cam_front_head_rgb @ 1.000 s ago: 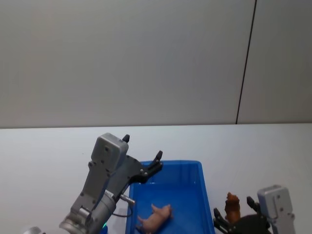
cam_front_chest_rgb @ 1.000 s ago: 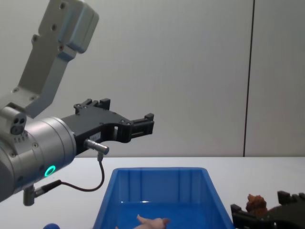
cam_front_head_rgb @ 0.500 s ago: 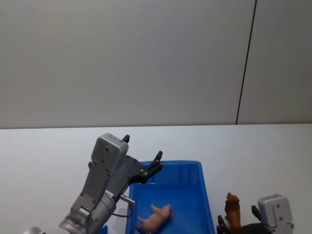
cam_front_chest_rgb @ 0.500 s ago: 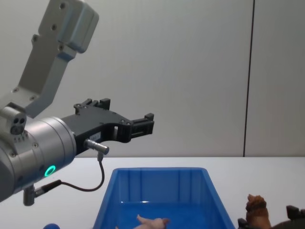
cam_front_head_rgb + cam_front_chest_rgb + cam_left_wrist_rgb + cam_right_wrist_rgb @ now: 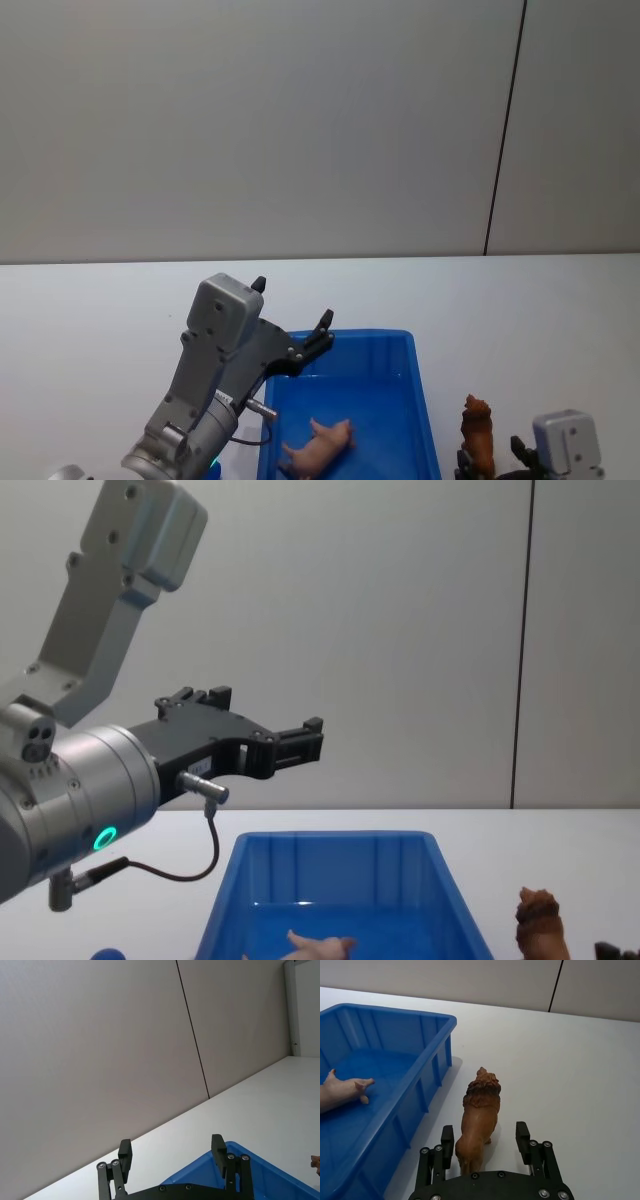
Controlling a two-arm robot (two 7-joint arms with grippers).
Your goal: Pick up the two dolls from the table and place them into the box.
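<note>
Right hand has slid back; fingers apart, straddling rear of brown doll, not gripped, standing on worktop beside box. Pink doll already in box. Left hand apart, above box.

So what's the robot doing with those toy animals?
It is putting toys into the blue box. The pink pig already lies inside. The brown lion stands on the white table beside the box, and the right hand is open around it, not gripping. The left hand hangs open above the box.
</note>
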